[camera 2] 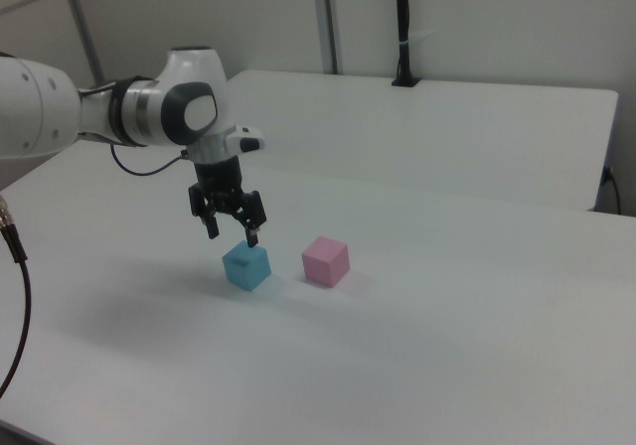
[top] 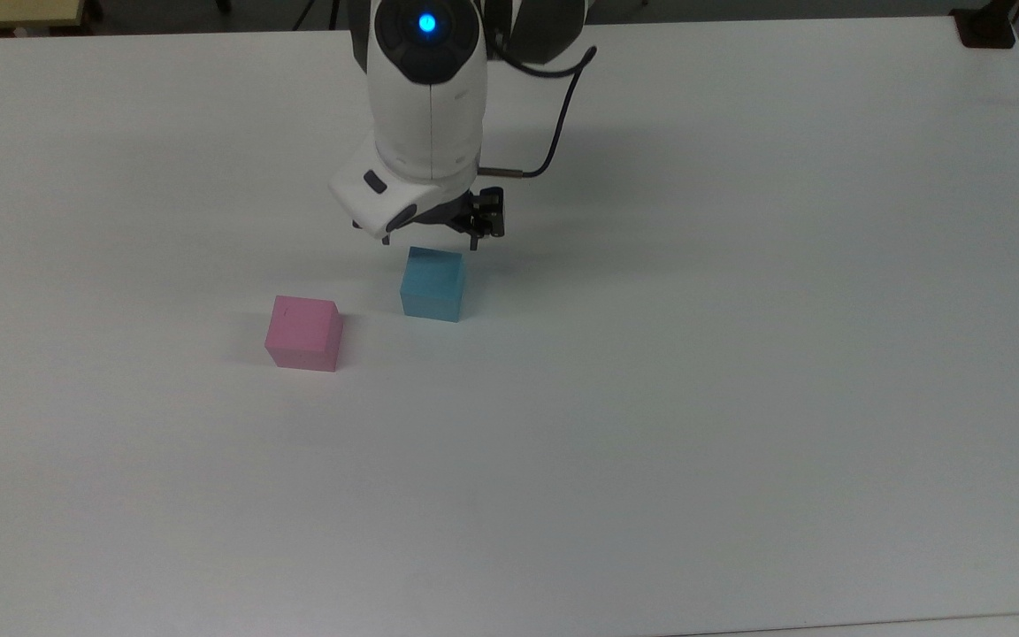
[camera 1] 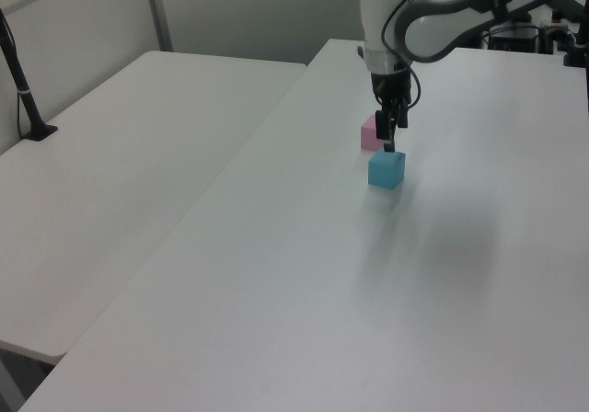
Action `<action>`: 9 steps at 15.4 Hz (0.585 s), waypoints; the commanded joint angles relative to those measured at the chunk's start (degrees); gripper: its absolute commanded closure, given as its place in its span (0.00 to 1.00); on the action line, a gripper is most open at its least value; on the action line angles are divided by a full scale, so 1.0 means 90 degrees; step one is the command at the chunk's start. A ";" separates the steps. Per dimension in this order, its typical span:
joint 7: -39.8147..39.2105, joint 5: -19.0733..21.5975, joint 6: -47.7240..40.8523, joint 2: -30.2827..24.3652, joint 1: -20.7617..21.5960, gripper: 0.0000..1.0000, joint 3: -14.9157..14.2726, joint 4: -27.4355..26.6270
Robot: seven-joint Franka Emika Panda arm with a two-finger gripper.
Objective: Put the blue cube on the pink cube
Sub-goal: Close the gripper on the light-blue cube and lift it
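Black two-finger claw (camera 2: 231, 232), fingers apart, hangs just above small matte light-blue cube (camera 2: 246, 266) on white table (camera 2: 477, 346); matte pastel-pink cube (camera 2: 326, 260) near, apart.

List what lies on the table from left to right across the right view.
claw hanging open above the table → blue cube → pink cube.

White arm reaches in from the right view's left, wrist bent down; claw (camera 2: 231, 234) points downward, fingers spread apart.
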 commanded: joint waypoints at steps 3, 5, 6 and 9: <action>0.0212 0.0019 0.0596 0.0295 -0.0007 0.00 -0.0005 -0.0090; 0.0456 0.0019 0.0801 0.0451 0.0003 0.00 -0.0005 -0.0099; 0.0563 0.0010 0.0850 0.0481 0.0003 0.00 -0.0005 -0.0099; 0.0574 -0.0039 0.0870 0.0510 0.0003 0.21 -0.0005 -0.0167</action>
